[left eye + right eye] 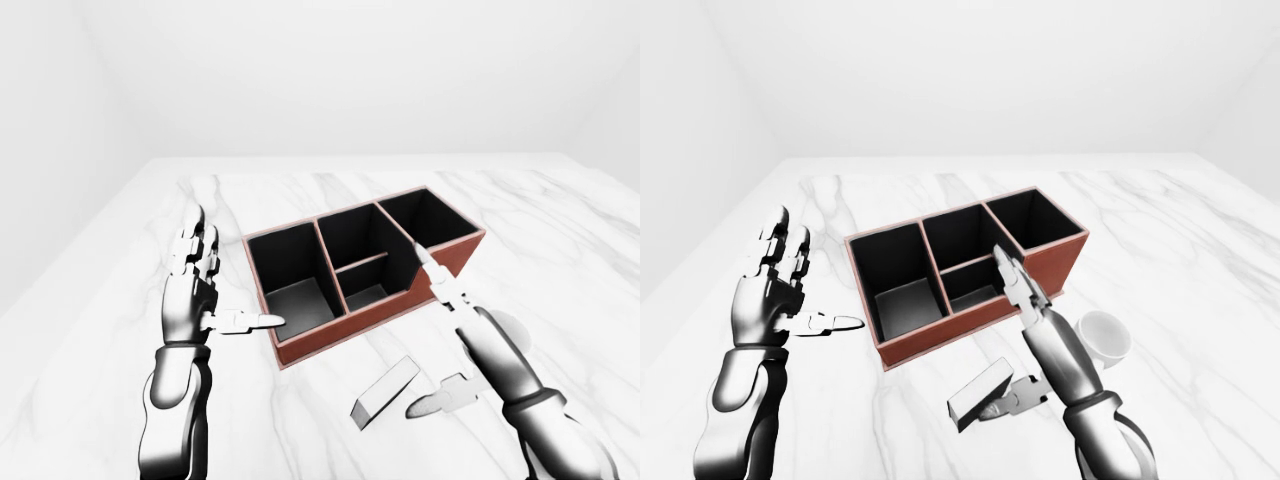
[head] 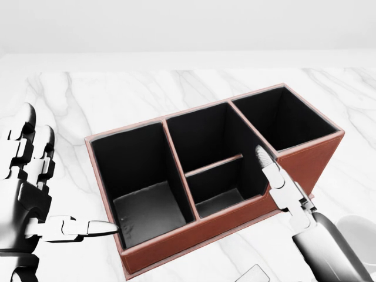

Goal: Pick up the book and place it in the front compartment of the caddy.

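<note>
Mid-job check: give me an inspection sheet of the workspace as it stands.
Surface: white marble table.
Job's things: book lies flat on the table below the caddy in the eye views; all caddy compartments empty.
Clutter: white cup right of the caddy.
Grippers: left hand open beside the caddy's left end; right hand open, fingers pointing toward the caddy, thumb touching or nearly touching the book.
Cables: nothing seen.
Surroundings: plain white walls.
</note>
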